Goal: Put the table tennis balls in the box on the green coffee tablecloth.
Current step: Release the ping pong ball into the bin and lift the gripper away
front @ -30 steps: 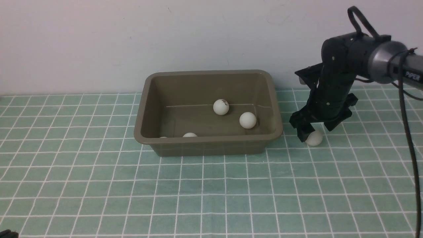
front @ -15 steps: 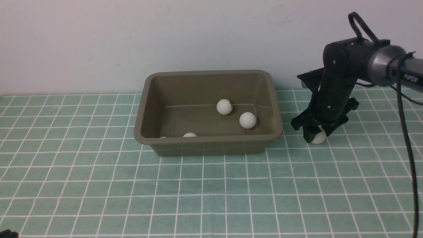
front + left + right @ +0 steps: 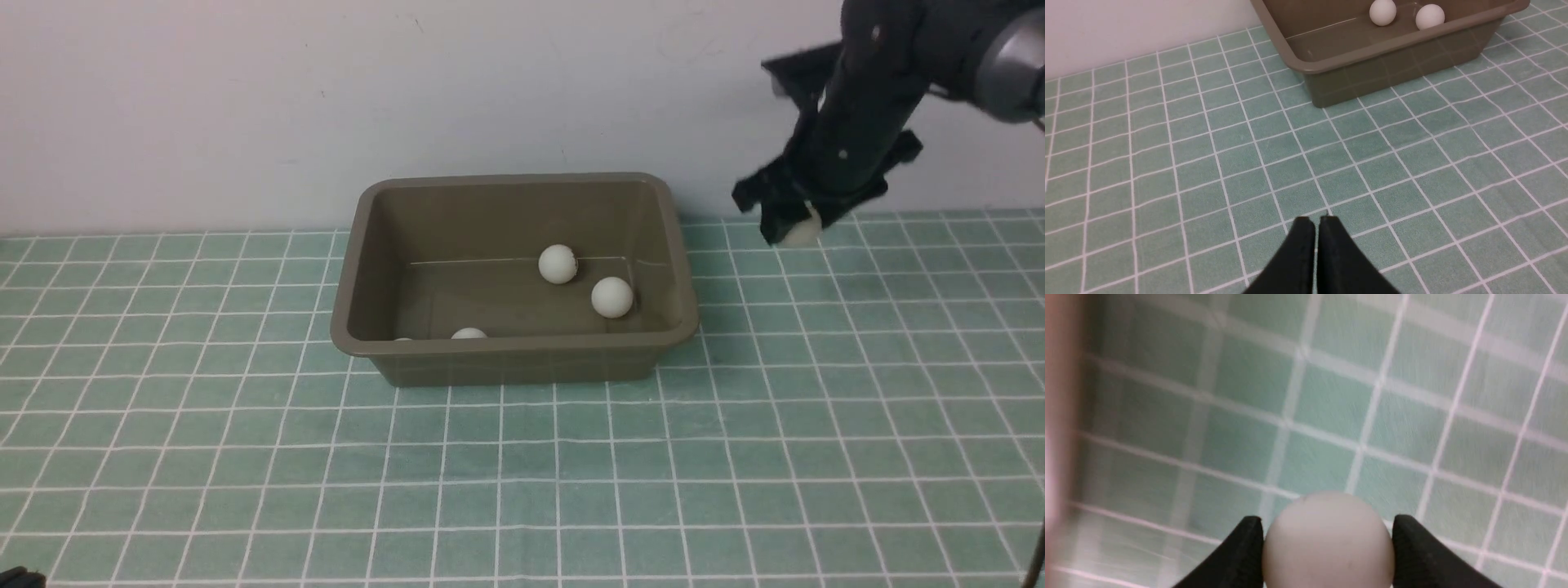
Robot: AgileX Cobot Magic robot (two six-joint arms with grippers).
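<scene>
The right claw [image 3: 790, 222] is clamped on a ball [image 3: 801, 232], held clear above the cloth [image 3: 571, 474] to the right of the box [image 3: 513, 349]. Four more balls lie inside the box. The left claw [image 3: 1316, 222] hangs pressed together, empty, over the cloth.

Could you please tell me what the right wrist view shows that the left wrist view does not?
Only the right wrist view shows the right gripper clamping a white ball. Only the left wrist view shows the shut left gripper, the box and two balls inside it. Both show the green tablecloth.
</scene>
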